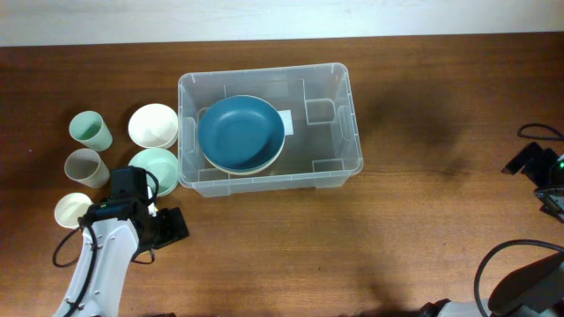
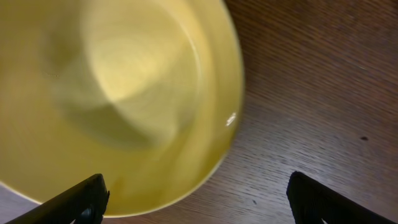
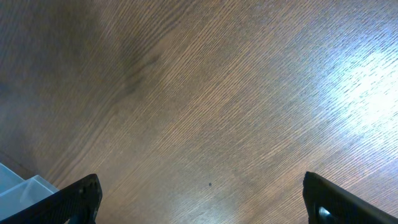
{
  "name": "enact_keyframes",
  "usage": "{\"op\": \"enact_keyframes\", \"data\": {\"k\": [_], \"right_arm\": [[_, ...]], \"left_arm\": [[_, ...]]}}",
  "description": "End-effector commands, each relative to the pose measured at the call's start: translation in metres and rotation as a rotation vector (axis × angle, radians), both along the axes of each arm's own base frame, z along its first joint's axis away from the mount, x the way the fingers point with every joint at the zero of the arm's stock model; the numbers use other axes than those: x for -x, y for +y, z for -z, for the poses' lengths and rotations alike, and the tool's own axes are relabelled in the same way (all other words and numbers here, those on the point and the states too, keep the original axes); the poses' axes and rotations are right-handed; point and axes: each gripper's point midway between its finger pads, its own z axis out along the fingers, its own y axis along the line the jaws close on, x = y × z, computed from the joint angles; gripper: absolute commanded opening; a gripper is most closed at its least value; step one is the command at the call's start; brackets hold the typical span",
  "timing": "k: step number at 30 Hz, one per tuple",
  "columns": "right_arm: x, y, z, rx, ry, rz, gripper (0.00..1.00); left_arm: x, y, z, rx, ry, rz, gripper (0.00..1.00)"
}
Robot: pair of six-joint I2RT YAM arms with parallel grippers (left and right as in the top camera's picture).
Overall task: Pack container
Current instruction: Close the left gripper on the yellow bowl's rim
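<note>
The container (image 1: 339,163) is a clear plastic bin in the middle of the table. In it a blue bowl (image 1: 240,132) is nested on a cream one. My left arm (image 1: 119,220) is at the lower left, its fingers hidden under the wrist in the overhead view. The left gripper (image 2: 196,194) is open just above a pale yellow cup (image 2: 118,93), also seen as the cup (image 1: 70,210). One finger is over its rim and the other over bare wood. My right gripper (image 3: 202,194) is open over bare table, holding nothing.
Left of the container stand a mint cup (image 1: 91,130), a white bowl (image 1: 153,125), a mint bowl (image 1: 159,165) and a grey cup (image 1: 85,165). A pale corner of the container (image 3: 18,190) shows in the right wrist view. The right arm (image 1: 533,163) sits at the table's right edge.
</note>
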Motion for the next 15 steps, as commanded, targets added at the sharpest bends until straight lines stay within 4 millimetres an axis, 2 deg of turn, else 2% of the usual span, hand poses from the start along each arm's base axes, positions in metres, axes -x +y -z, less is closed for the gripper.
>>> {"op": "enact_keyframes", "data": {"k": [1, 6, 15], "right_arm": [[0.001, 0.000, -0.005, 0.011, -0.016, -0.001, 0.99], [0.001, 0.000, -0.005, 0.012, -0.016, -0.001, 0.99], [0.001, 0.000, -0.005, 0.011, -0.016, -0.001, 0.99]], "left_arm": [[0.004, 0.009, 0.003, -0.052, 0.020, -0.017, 0.94], [0.003, 0.009, 0.011, -0.048, 0.043, -0.027, 0.90], [-0.005, 0.010, 0.023, -0.047, 0.049, -0.027, 0.90]]}}
